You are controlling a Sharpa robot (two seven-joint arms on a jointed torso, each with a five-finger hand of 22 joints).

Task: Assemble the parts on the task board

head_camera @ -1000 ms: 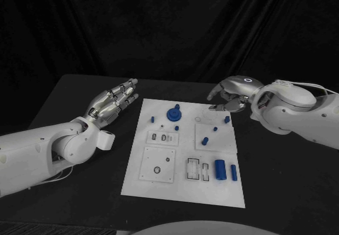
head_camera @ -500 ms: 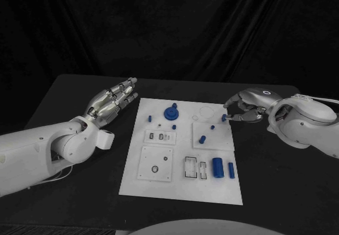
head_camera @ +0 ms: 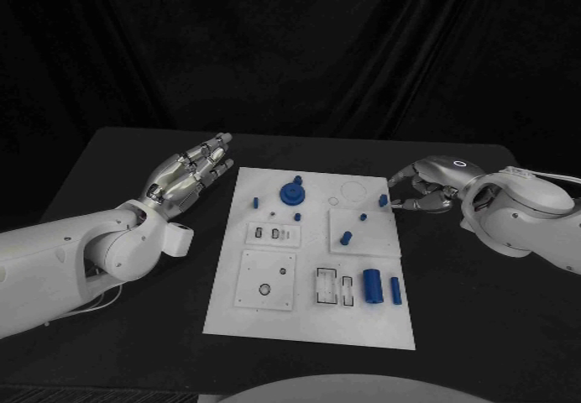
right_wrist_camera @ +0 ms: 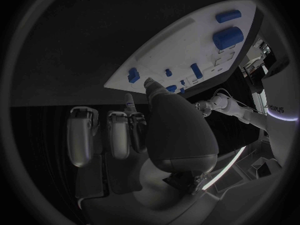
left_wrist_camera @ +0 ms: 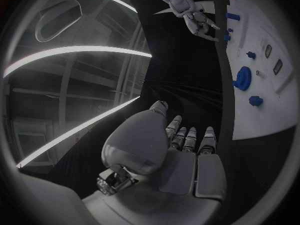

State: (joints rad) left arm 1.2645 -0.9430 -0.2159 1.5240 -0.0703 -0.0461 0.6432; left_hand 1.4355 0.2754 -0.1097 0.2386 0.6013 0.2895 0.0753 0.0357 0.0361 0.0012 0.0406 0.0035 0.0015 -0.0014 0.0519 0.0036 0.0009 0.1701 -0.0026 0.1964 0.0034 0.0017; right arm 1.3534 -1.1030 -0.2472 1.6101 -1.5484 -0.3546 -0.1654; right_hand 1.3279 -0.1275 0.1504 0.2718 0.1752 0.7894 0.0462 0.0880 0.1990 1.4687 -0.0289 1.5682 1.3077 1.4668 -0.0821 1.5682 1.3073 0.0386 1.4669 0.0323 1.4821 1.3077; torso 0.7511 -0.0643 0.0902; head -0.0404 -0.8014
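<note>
The white task board lies mid-table with several blue parts on it: a round knob, a standing peg, a thick cylinder and a thin bar. A small blue peg stands at the board's far right edge. My right hand hovers there with curled fingers, its fingertips right beside that peg; contact is unclear. In the right wrist view the thumb reaches the board's edge near a blue peg. My left hand floats open left of the board, fingers straight.
The board also has a small slotted block, a square plate with holes and rectangular recesses. Black table surrounds the board on both sides. The left wrist view shows the board and my right hand beyond it.
My right hand has come from above the board's far right corner down to the small peg at the right edge. The left hand has stayed in place.
</note>
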